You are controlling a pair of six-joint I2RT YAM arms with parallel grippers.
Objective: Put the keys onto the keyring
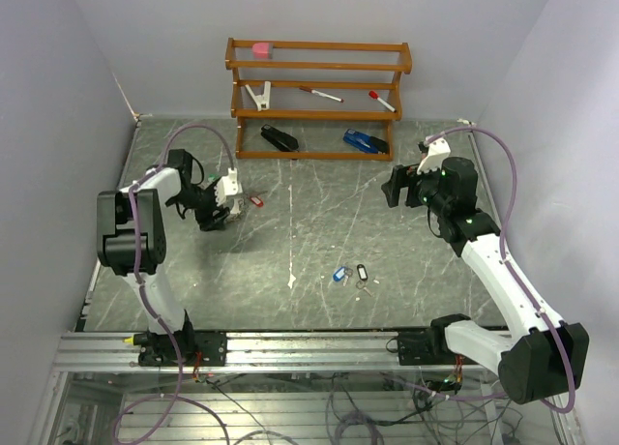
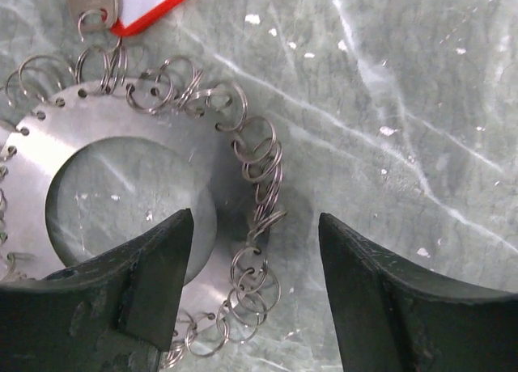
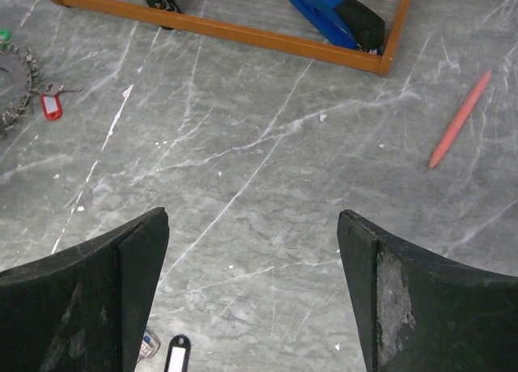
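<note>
Top external view: we see the left gripper [image 1: 224,203] lowered to the grey marbled table [image 1: 319,232] at the left, its tips too small here for us to judge their gap; a red-tagged key [image 1: 256,200] lies just beside it on the right. The right gripper [image 1: 395,187] hangs above the table at the right, well apart from everything. A blue-tagged key [image 1: 338,274] and a black-tagged key [image 1: 362,271] lie side by side near the table's front middle. At the back stands a wooden rack [image 1: 319,68] with a black stapler [image 1: 280,137] and a blue stapler [image 1: 366,142] beneath it.

Left wrist view: the two dark fingers [image 2: 154,283] stand wide apart and clamp nothing. Below them lies the keyring [image 2: 81,121], a flat silvery disc with a round hole, its rim hung with many small wire loops. One finger sits over the edge of the hole, the other over bare table, so a stretch of the looped rim lies between them; whether either finger touches the metal we cannot tell. The red-tagged key lies at the disc's far rim, its own small ring among the loops.

Right wrist view: these fingers are likewise spread wide, holding nothing, above bare table. The keyring and the red tag show at the far left edge; the black tag and a sliver of the blue one peek out at the bottom beside one finger. An orange-red stick [image 3: 460,120] lies off to the right.
</note>
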